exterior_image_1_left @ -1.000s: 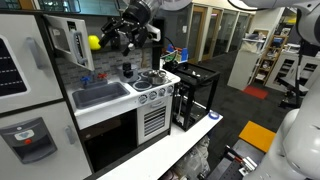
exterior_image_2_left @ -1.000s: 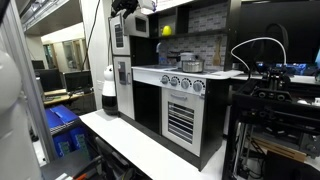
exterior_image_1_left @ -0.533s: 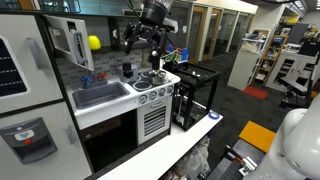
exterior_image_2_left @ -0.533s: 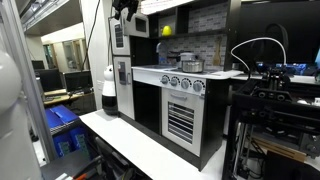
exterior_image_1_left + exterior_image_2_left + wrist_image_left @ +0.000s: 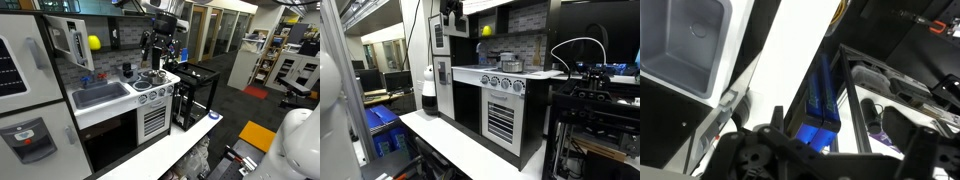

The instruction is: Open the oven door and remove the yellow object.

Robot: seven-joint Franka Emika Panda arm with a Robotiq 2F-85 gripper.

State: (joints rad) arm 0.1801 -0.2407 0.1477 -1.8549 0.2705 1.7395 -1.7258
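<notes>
Your pincer (image 5: 161,50) hangs high over the white counter in front of the toy kitchen, pointing down. Its jaws are spread as wide as they go and there's nothing between them, so it is empty. The arm reaches in from the top of the frame, and the pincer is well clear of the white counter below it.

Off to the side, up in the white toy oven, the oven door (image 5: 62,42) stands swung open, its dark window facing out into the room. Just beside that door sits the yellow object (image 5: 94,42), bright and round at the mouth of the opening. It is well apart from your pincer, with the backsplash wall between the two. Nothing is touching it.

In an exterior view from the other side of the kitchen, the oven door (image 5: 438,35) shows as a white-framed panel up high. The yellow object (image 5: 486,31) peeks out further along at the same height, above the row of stove knobs.

From the wrist you're looking straight down. The pincer (image 5: 835,162) fills the bottom edge as dark shapes set far apart. The grey sink (image 5: 685,35) lies in the upper corner, and blue boxes sit further across, beside a black frame (image 5: 890,70).

In an exterior view that sink (image 5: 100,95) is next to the stovetop, and the black frame (image 5: 195,95) stands on the white counter (image 5: 190,140) just beside the kitchen unit.
</notes>
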